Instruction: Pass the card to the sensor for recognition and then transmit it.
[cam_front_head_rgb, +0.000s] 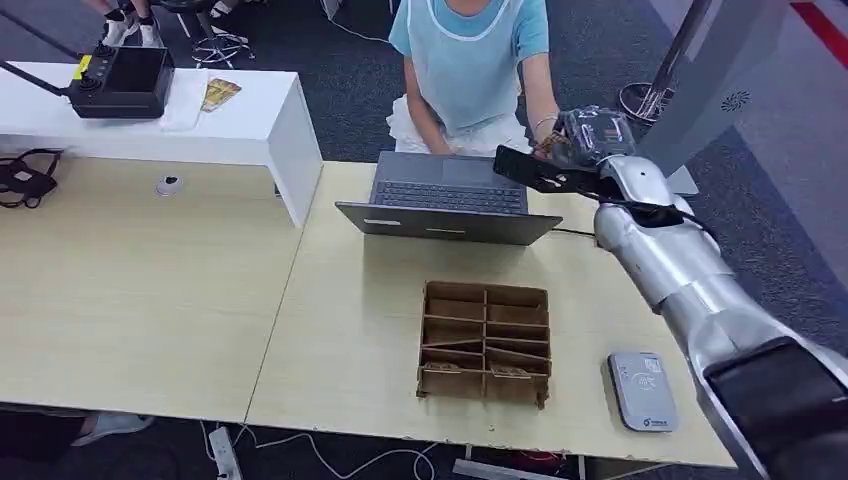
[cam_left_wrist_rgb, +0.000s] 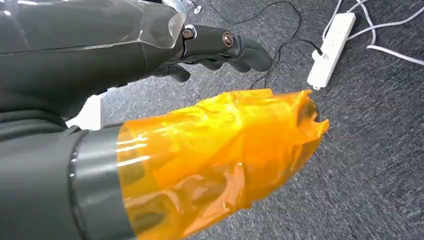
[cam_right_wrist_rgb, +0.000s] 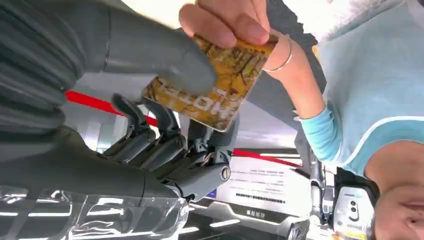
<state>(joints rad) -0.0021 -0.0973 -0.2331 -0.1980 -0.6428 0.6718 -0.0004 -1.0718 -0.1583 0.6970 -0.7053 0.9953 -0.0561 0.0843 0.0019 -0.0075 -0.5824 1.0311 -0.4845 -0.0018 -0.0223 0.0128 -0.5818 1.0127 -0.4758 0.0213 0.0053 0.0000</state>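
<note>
We found the right hand (cam_front_head_rgb: 585, 140) extended to the far right of the table (cam_front_head_rgb: 150, 300), meeting a person's hand (cam_right_wrist_rgb: 227, 20). The yellow card (cam_right_wrist_rgb: 212, 82) lay between the thick thumb (cam_right_wrist_rgb: 155, 52) on one face and the dark fingers (cam_right_wrist_rgb: 150, 135) on the other, its long axis running from the thumb toward the person, who pinched the opposite end. The thumb lay over the card; the fingers stood apart beneath it. The card reader (cam_front_head_rgb: 642, 390) sat at the near right edge, well apart. The left hand (cam_left_wrist_rgb: 215, 47) hung over carpet, fingers open, holding nothing.
</note>
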